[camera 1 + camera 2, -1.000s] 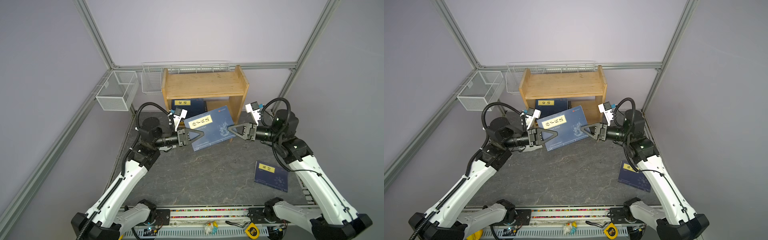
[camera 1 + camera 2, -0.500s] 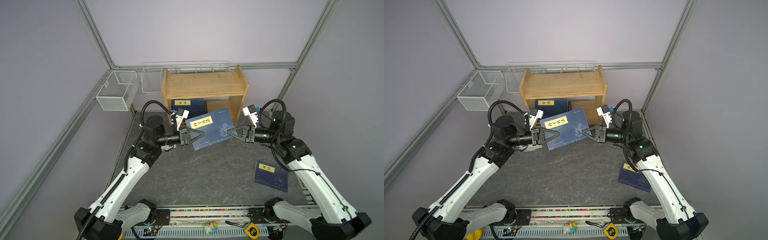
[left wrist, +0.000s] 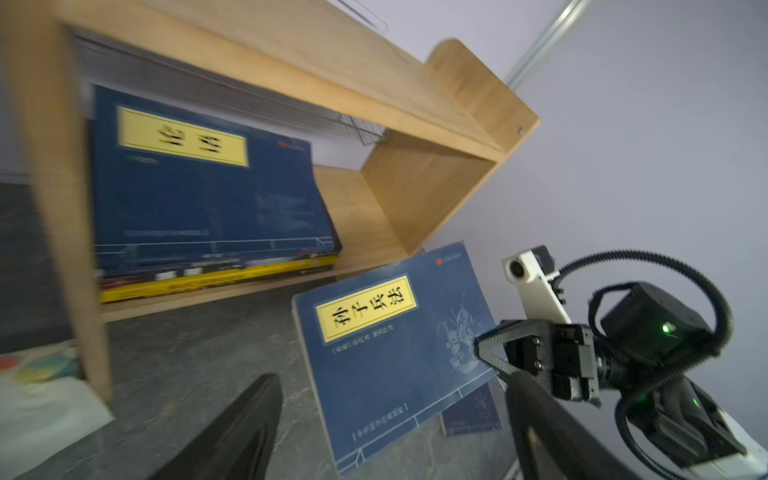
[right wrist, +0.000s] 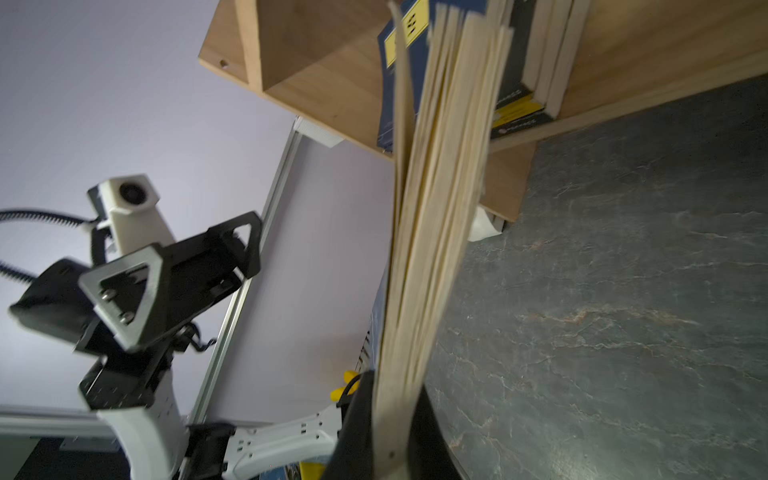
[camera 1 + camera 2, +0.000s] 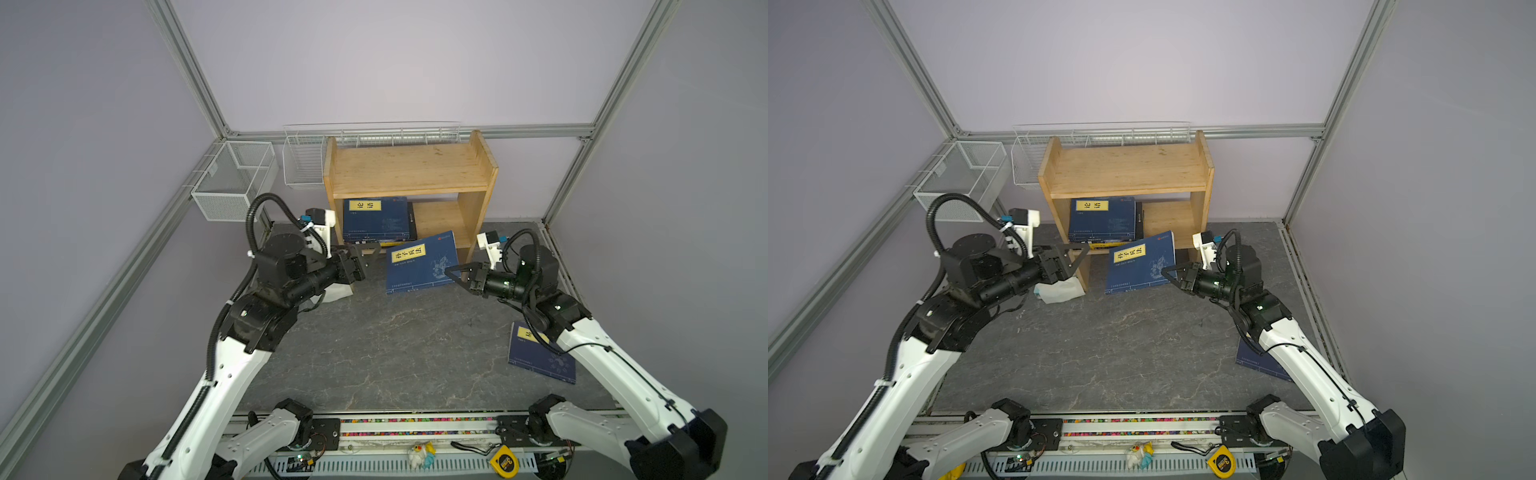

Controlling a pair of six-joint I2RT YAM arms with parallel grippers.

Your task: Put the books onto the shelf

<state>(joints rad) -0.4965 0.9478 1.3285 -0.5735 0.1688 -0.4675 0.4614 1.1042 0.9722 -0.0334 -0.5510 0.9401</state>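
My right gripper [image 5: 451, 272] [image 5: 1168, 272] [image 4: 390, 399] is shut on the right edge of a navy book with a yellow label [image 5: 419, 264] [image 5: 1140, 264] [image 3: 386, 345]. The book hangs tilted, low over the table in front of the wooden shelf [image 5: 409, 166] [image 5: 1125, 166]. My left gripper [image 5: 365, 262] [image 5: 1077, 262] [image 3: 395, 376] is open, empty, and apart from the book's left edge. A stack of books [image 5: 376, 218] [image 5: 1104, 220] lies on the lower shelf board, a navy one on top. Another navy book [image 5: 540, 357] lies on the table at the right, partly under my right arm.
A white soft packet [image 5: 336, 293] [image 5: 1061, 291] lies by the shelf's left leg, under my left wrist. Two wire baskets [image 5: 235, 178] [image 5: 303, 162] hang at the back left. A yellow tape measure [image 5: 505, 459] and a small toy [image 5: 419, 453] sit on the front rail.
My left gripper has opened, let go of the navy book and drawn back to the left. My right gripper has shut on the book's right edge and now holds it alone.
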